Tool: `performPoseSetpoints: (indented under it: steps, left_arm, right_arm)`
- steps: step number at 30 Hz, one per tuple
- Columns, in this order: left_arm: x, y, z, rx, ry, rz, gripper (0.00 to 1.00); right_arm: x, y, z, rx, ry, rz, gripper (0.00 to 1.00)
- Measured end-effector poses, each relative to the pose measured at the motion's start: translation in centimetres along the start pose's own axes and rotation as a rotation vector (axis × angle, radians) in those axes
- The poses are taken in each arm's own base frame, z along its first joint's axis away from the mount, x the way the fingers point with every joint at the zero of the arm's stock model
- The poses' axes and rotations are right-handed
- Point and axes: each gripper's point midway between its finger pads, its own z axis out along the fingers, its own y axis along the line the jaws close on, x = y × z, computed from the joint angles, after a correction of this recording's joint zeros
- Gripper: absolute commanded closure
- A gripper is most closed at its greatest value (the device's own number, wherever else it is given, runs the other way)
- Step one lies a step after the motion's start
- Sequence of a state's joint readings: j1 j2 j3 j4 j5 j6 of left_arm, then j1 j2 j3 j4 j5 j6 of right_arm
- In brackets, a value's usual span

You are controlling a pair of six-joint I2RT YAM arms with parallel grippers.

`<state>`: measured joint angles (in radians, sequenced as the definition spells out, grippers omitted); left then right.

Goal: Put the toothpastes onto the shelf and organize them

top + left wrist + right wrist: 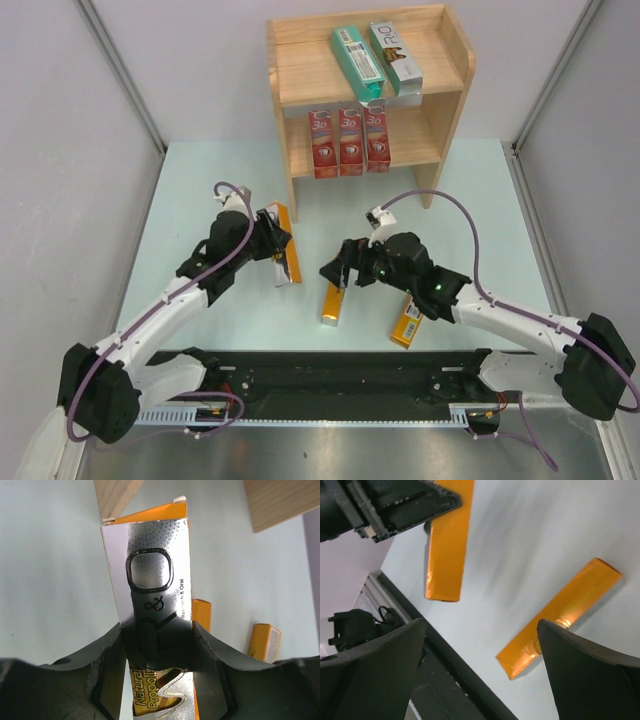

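Left gripper [157,650] clamped on silver carton [150,570], grip looks firm. Right gripper [480,625] jaws wide apart over orange carton [447,540] on table [200,175].

Pale mint bench [200,180], light-wood shelf [300,75]. Red cartons [349,142], a teal carton [357,58], orange cartons [333,303]; the silver carton [155,580] shows fine dots and orange edges.

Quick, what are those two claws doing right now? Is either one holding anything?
Left gripper: closed on a silver-and-orange toothpaste box.
Right gripper: open, holding nothing.
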<state>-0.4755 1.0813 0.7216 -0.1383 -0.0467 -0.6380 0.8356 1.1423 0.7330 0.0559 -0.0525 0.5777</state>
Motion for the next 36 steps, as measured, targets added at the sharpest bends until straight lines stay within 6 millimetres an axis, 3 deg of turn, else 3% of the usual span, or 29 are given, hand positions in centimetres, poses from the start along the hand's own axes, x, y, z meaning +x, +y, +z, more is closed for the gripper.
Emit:
performPoseSetpoints:
  steps: [5,14,19,24,32,36]
  left_arm:
    - [-1.4,-0.9,-1.1,0.053,-0.044,-0.052,0.48]
    - [-1.5,-1.7,-1.5,0.098,-0.031,-0.076,0.48]
    - [-1.4,-1.8,-1.6,0.108,-0.023,-0.078,0.48]
    - [-1.4,-1.8,-1.6,0.107,-0.024,-0.079,0.49]
    - [-1.7,-1.5,-1.5,0.086,-0.04,-0.1,0.49]
    - [-1.7,-1.6,-1.5,0.087,-0.04,-0.116,0.49]
  right_arm:
    - [1.1,3.4,1.3,-0.096,-0.004,0.008,0.0]
    - [4.0,4.8,5.0,-0.181,0.064,0.103,0.02]
    - [3.5,6.3,5.1,-0.244,0.044,0.135,0.07]
    - [3.1,6.9,5.2,-0.269,0.034,0.165,0.2]
    - [5.3,6.5,6.0,-0.238,0.093,0.188,0.21]
    - [5.5,7.2,6.2,-0.238,0.095,0.181,0.24]
